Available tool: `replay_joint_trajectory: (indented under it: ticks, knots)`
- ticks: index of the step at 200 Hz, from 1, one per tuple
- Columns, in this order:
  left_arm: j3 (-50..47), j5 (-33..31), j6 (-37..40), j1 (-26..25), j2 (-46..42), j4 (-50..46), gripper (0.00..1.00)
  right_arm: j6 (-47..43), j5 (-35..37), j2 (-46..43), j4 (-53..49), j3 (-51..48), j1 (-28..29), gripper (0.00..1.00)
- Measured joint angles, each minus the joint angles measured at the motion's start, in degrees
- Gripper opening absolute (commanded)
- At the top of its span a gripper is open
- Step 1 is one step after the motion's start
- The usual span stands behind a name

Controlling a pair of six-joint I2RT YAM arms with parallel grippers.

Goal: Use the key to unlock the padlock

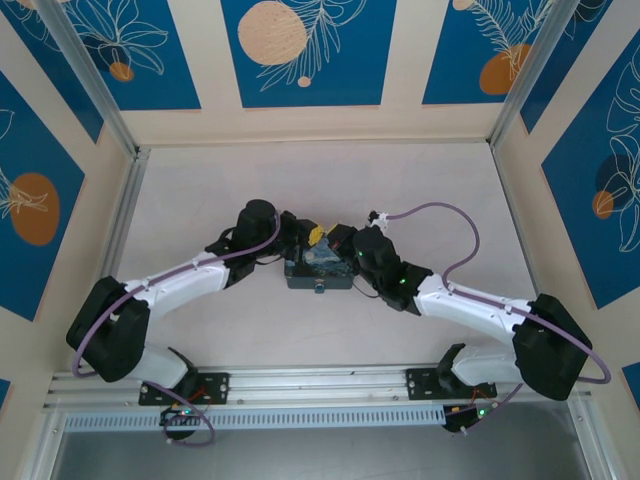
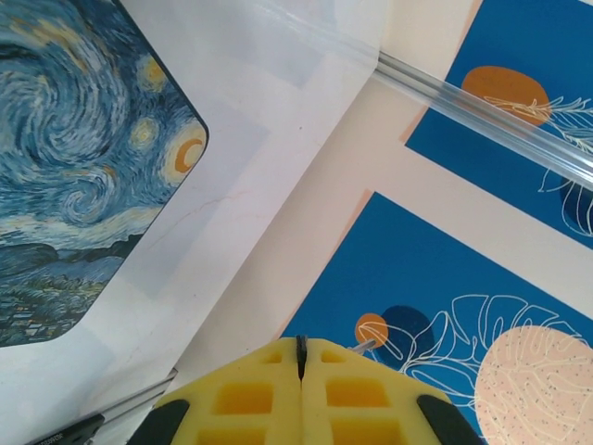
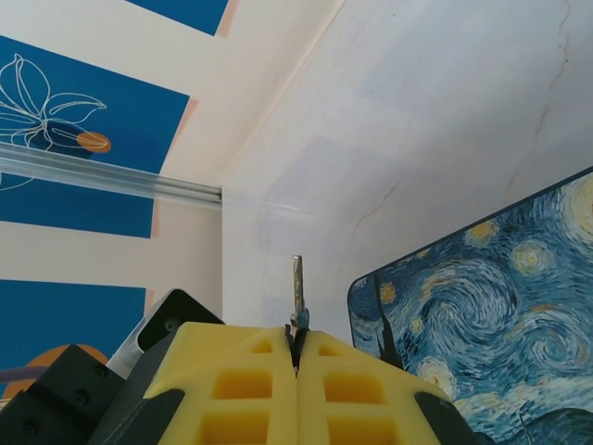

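Tin stands mid-tabletop and is the main obstruction. An arm closes in on it from each side. Left claw and right claw, pads pressed together, crowd its far edge, the right with a key jutting out. A purple cable loops above the tabletop right of the tin. Beyond the tin the surface is bare up to the back wall. On the tin's near side it is bare between the forearms down to the base rail.

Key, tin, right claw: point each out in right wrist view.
key (image 3: 297, 278): right wrist view, exposed blade.
tin (image 3: 500, 297): right wrist view, painted lid.
right claw (image 3: 297, 336): right wrist view, seam between yellow tips.
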Motion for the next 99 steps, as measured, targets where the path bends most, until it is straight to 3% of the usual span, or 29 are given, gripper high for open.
replay_joint_trajectory:
  ticks: [15, 45, 55, 75, 99]
  knots:
    - [0.35, 0.2, 1.51, -0.11, 0.24, 0.2, 0.0, 0.2, -0.39, -1.7, -0.9, -0.59, -0.11, 0.47]
    - [3.58, 1.01, 11.72, 0.66, 1.77, -3.06, 0.0, 0.35, -2.23, -10.03, -6.86, -2.34, -2.89, 0.76]
    - [5.66, 1.53, 16.92, 1.01, 1.95, -5.66, 0.0, -0.79, -4.72, -13.35, -9.86, -2.47, -5.33, 1.0]
    - [10.58, 2.56, 29.29, 1.7, 1.95, -10.34, 0.0, -2.71, -11.98, -17.73, -16.65, -1.33, -13.38, 1.0]
    - [15.08, 3.26, 43.67, 2.19, 1.92, -14.12, 0.0, -7.23, -21.2, -16.7, -24.11, 2.14, -21.94, 1.0]
